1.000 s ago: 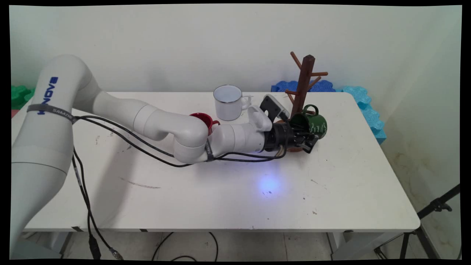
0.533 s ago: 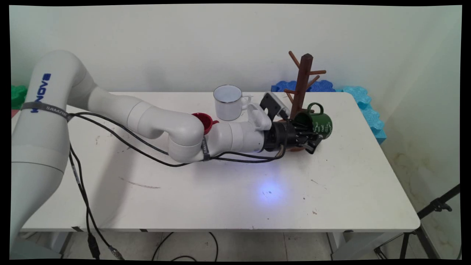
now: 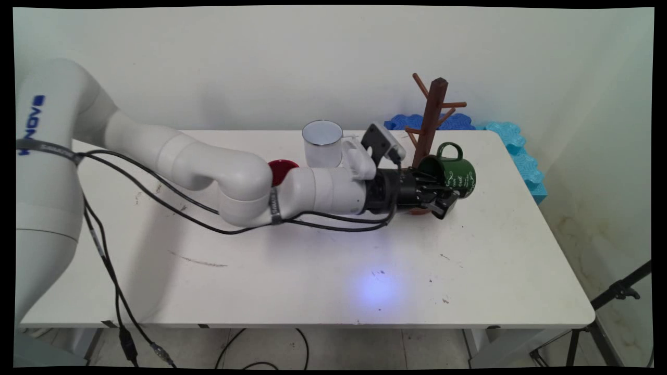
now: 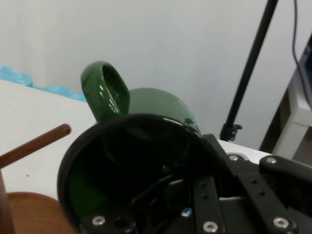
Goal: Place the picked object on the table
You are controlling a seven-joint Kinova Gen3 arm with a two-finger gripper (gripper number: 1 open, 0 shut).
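White table (image 3: 323, 271), glossy green mug (image 3: 452, 174), end effector (image 3: 443, 197) clamped

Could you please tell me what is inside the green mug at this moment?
One finger of the gripper reaches inside the green mug, clamping its wall against the other outside. The rest of the dark interior looks empty; the linkage covers the lower right part.

My arm reaches low and level to the right, end effector (image 3: 440, 195) clamped on something, wrist camera up top
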